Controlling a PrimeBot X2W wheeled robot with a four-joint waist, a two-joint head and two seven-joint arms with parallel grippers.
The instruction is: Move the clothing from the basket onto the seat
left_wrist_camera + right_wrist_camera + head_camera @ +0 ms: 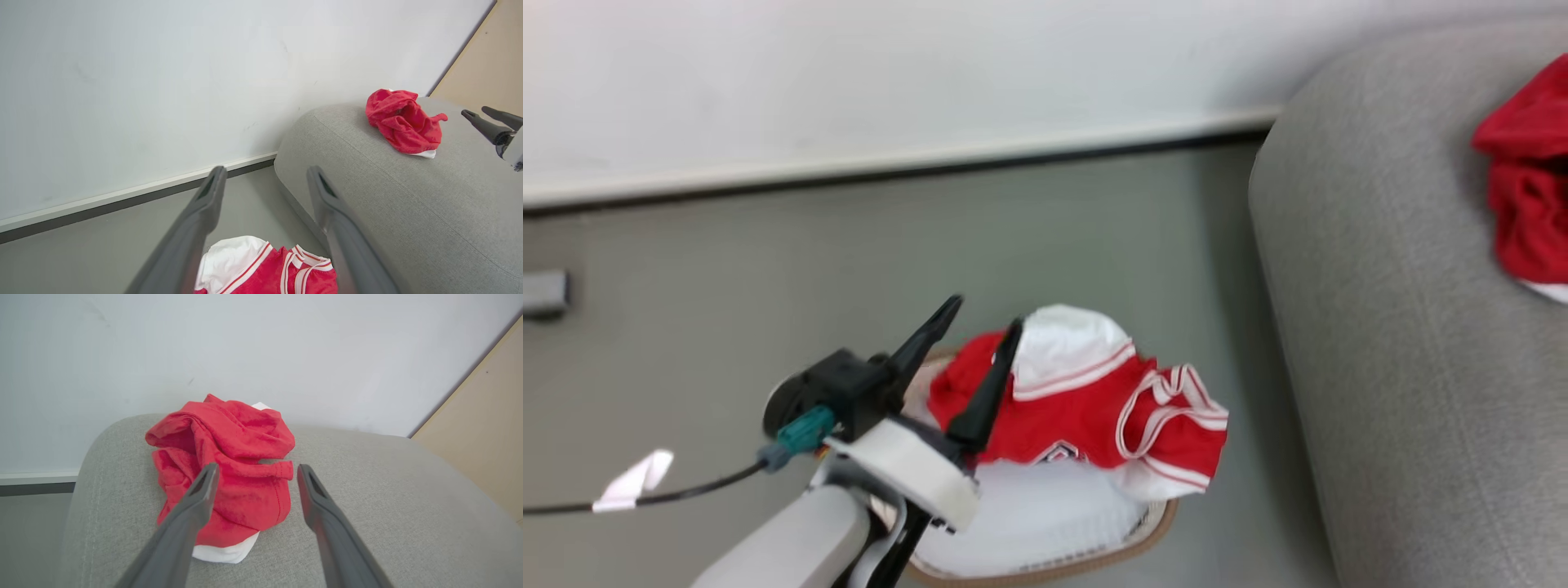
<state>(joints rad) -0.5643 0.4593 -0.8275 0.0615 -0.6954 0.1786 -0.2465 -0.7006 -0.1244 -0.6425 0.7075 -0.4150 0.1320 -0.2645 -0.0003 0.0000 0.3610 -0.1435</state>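
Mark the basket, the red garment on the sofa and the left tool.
basket (pixel 1168 514), head view, brown rim at its right corner.
red garment (pixel 245 457), right wrist view, middle of the crumpled fabric.
left tool (pixel 984 314), head view, midway between its open fingertips.

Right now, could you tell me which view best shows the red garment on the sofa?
The right wrist view: the red garment lies whole and close on the sofa, beyond the open right gripper. The left wrist view shows it whole but small; the head view crops it at the edge.
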